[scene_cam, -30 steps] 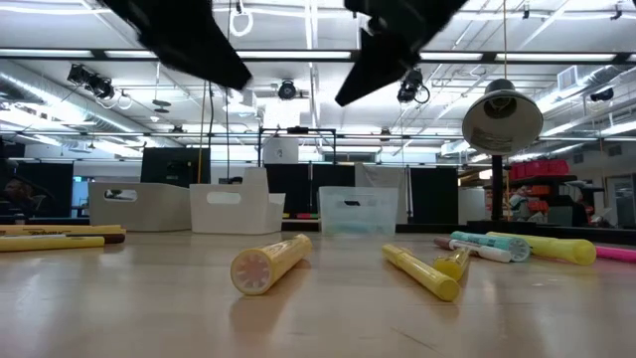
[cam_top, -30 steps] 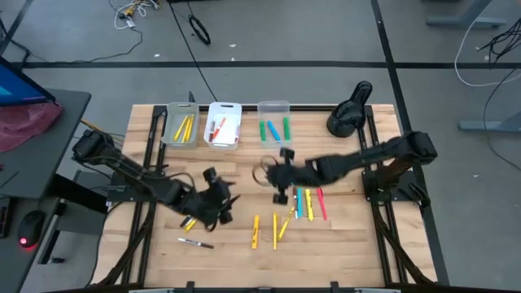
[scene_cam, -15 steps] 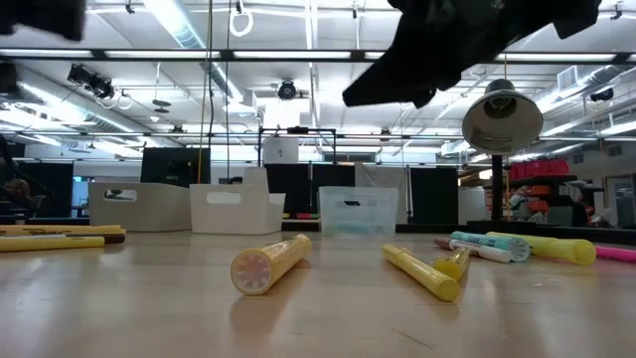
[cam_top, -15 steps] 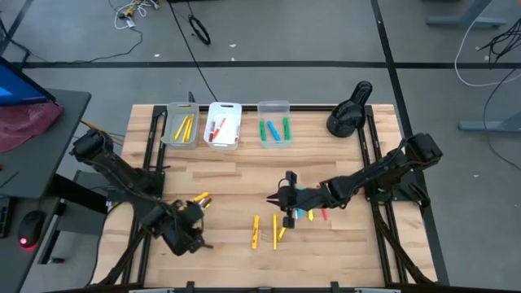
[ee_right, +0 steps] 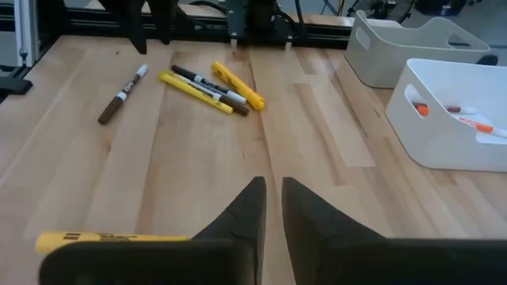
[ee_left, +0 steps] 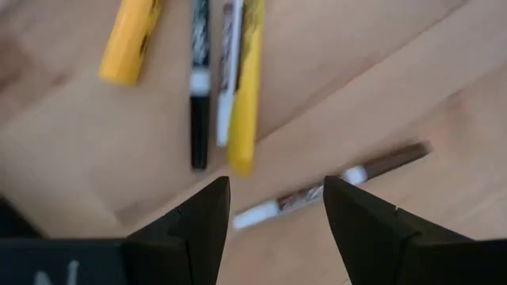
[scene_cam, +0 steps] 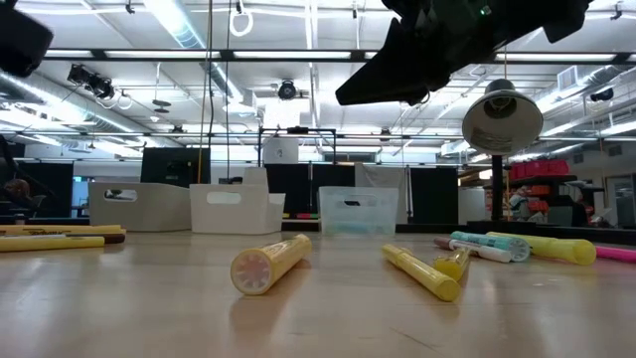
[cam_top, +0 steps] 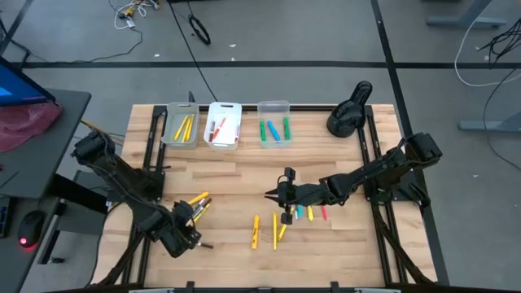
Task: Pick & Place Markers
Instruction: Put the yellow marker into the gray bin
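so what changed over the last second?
The left gripper swung from mid-table toward the near left corner and now hangs open over the brown marker. The right gripper pulled back from the table's middle toward the loose markers, fingers nearly shut, nothing visibly held. Neither took hold of anything. Markers and the three bins stayed put.

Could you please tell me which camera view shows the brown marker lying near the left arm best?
The left wrist view: the brown marker lies close below, just beyond the open left tool. The right wrist view shows it farther off; the high view barely shows it beside that tool; in the low view I cannot pick it out.
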`<state>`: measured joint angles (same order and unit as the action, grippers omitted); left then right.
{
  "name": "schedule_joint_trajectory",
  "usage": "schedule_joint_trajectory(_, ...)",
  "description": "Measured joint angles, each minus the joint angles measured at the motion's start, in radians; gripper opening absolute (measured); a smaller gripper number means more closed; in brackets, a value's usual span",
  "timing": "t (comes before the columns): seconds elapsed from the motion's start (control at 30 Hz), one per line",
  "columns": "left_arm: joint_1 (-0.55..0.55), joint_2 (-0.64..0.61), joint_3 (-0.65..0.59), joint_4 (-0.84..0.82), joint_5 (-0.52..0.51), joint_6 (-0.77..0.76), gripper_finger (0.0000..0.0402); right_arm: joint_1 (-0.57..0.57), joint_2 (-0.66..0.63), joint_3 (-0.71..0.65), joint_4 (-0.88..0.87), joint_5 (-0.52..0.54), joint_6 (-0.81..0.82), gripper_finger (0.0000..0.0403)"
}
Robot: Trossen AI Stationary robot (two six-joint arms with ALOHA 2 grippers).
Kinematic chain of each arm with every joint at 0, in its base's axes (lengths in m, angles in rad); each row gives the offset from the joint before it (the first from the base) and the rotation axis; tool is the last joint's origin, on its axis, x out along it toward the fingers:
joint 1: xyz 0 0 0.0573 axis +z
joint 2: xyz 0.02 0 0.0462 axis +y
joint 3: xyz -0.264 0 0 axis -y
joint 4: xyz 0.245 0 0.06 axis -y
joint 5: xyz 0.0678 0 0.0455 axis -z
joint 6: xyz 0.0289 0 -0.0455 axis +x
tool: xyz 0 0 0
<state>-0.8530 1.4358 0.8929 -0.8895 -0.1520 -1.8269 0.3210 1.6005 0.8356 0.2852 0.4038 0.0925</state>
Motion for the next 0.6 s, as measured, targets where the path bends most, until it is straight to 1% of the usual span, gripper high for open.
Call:
schedule_joint_trajectory(0.1, 0.002, 0.041, 0.000, 0.003, 0.076, -0.021, 0.0210, 0.000, 0.000, 0.000, 0.000, 0.000, 0.000, 0.0045)
schedule_joint_trajectory(0.2, 0.002, 0.075, -0.001, 0.024, 0.089, -0.023, 0.0210, 0.000, 0.000, 0.000, -0.001, 0.000, 0.000, 0.0045)
schedule_joint_trajectory(0.37, 0.011, 0.122, -0.001, 0.028, 0.086, -0.027, 0.0200, 0.000, 0.000, 0.000, 0.000, 0.000, -0.001, 0.0045)
schedule_joint_trajectory(0.6, 0.045, 0.155, -0.001, 0.031, 0.044, -0.013, 0.0156, 0.000, 0.000, 0.000, -0.001, 0.000, -0.001, 0.0045)
